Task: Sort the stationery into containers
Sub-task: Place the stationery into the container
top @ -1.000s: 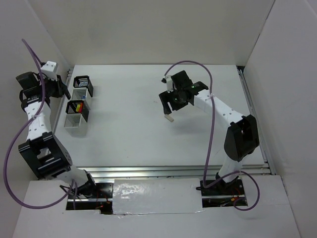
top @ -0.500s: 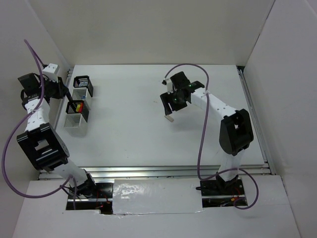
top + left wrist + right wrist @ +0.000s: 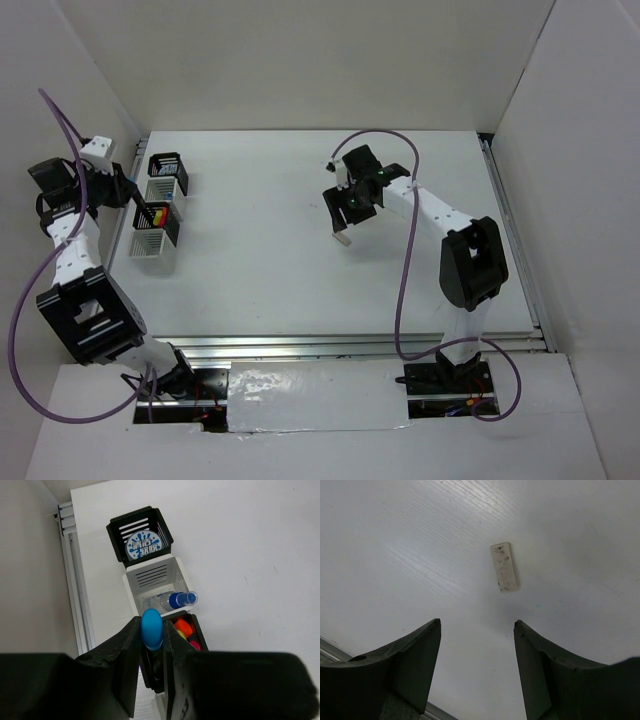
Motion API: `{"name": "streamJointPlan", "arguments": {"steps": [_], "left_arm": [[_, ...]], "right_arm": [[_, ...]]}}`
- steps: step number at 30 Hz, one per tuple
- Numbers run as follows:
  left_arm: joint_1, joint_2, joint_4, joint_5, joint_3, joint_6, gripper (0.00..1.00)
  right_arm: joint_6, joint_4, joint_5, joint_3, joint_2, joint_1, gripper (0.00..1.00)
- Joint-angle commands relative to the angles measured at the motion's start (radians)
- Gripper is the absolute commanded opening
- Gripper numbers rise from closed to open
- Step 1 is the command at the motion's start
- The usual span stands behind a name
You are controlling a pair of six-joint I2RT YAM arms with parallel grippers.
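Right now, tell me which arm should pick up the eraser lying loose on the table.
The right. Its open right gripper hangs over the eraser, nothing held. The left gripper is shut on a blue-capped highlighter above the baskets, far across the table.

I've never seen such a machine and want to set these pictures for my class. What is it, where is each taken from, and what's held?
Two robot arms stand on a white table. One picture looks down from above; the others come from a camera on each wrist. The left hand is shut on a blue-capped highlighter above a row of small baskets. The right hand is open and empty above a beige eraser lying on the table.
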Motion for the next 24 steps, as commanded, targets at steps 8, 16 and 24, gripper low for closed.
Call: {"name": "streamJointPlan", "arguments": {"steps": [8, 16, 24], "left_arm": [[0.012, -0.034, -0.009, 0.038, -0.028, 0.015, 0.09], [0.011, 0.009, -0.009, 0.015, -0.07, 0.03, 0.35], [0.013, -0.025, 0.018, 0.06, -0.071, -0.014, 0.7]], "right_arm": [[0.014, 0.023, 0.042, 0.038, 0.026, -0.017, 0.64], [0.001, 0.018, 0.062, 0.033, 0.075, -0.031, 0.62], [-0.026, 0.037, 0.068, 0.019, 0.127, -0.043, 0.58]]}}
